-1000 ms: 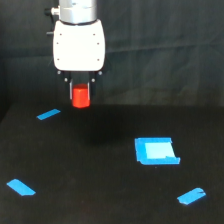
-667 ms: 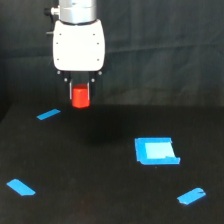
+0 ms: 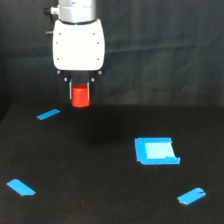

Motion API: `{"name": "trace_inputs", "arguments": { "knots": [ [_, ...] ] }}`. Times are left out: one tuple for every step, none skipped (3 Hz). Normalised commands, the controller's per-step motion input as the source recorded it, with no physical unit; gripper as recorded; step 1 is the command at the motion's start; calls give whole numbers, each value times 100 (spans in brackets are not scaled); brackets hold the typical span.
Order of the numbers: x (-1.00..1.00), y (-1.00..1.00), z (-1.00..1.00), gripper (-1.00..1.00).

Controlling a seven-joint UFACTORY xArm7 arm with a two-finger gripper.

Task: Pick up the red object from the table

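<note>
One thing differs vs the frames a sec ago: gripper (image 3: 80, 92) and red object (image 3: 80, 96) sit a touch higher, so the lift looks underway and the pick near done. Red object sits between the dark fingers (image 3: 71, 90), pinched narrow on its sides, lower end poking out below, clear of the table (image 3: 100, 200). Blue square patch (image 3: 155, 151) lies well apart, toward the exterior view's right.

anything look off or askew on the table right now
Nothing stands out. The red object sits upright between the pincer jaws, and the blue square patch and tape strips lie flat on the table.
</note>
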Motion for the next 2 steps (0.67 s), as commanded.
{"name": "trace_inputs", "arguments": {
  "knots": [
    [-4,11,6,-93],
    [-9,2,1,-95]
  ]
}}
